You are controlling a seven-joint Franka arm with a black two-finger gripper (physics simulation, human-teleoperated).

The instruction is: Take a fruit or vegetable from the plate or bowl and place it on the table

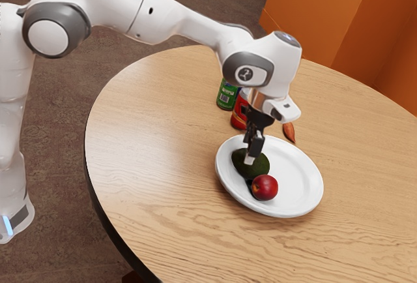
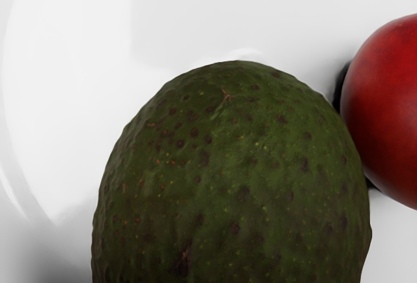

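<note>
One plate (image 1: 303, 195) on one table (image 1: 163, 231) bears two fruits, counted in the exterior view: one avocado (image 1: 258, 168) at ten o'clock from its middle, directly under the gripper (image 1: 251, 158), and one red fruit (image 1: 265, 187) at the avocado's five o'clock. Beyond the rim stand one green can (image 1: 226, 95) and one red container (image 1: 239, 115) toward eleven, both partly hidden, and one brown piece (image 1: 288, 132) toward one. The wrist view crops both fruits; whether the gripper is open or closed, I cannot tell.
</note>
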